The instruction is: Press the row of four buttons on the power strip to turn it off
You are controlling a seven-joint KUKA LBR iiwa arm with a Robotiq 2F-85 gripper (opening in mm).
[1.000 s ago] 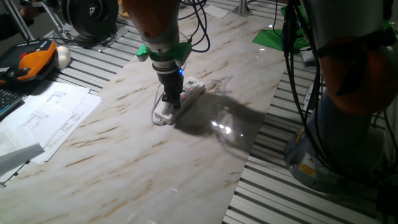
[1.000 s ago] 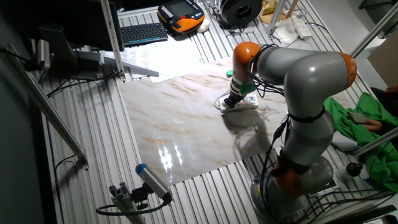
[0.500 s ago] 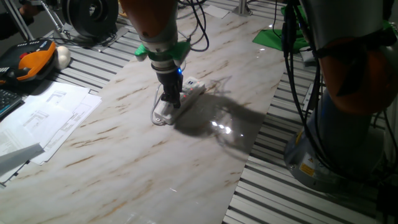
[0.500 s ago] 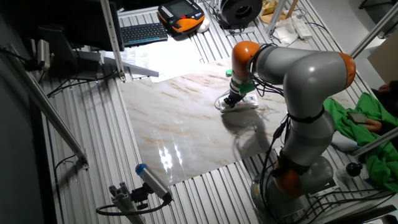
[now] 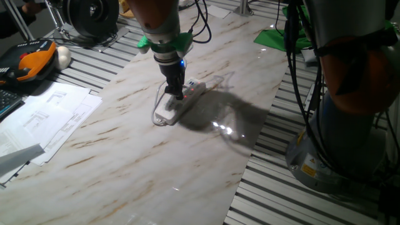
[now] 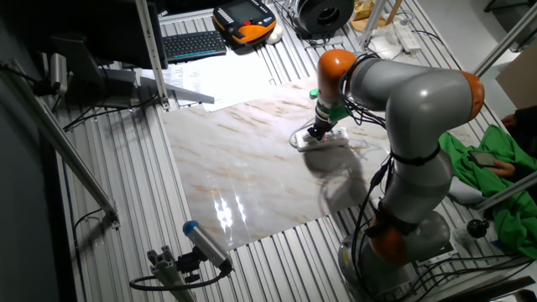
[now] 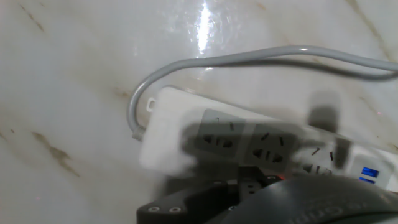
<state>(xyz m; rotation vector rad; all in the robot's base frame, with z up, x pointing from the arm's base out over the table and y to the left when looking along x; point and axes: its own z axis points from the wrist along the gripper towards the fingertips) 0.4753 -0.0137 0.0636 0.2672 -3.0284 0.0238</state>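
The power strip [image 5: 164, 114] is a long white bar lying at an angle on the marble board, also seen as [image 6: 299, 141]. My gripper [image 5: 177, 94] points straight down onto its middle part, shown from the other side as [image 6: 317, 132]. No view shows a gap or contact between the fingertips. In the hand view the power strip [image 7: 177, 127] fills the centre with its sockets facing up. Its grey cord [image 7: 249, 57] loops off the left end. The hand's dark body [image 7: 261, 202] covers the lower edge. The buttons are too small or too covered to make out.
The marble board [image 5: 144, 169] lies on a slatted metal table. Papers [image 5: 44, 119] and an orange pendant [image 5: 28, 62] lie to the left. Green cloth [image 5: 275, 37] sits at the far right. The arm's base [image 5: 350, 125] stands right of the board.
The gripper has shifted along the power strip, away from its cord end toward the far end. The strip itself has not moved.
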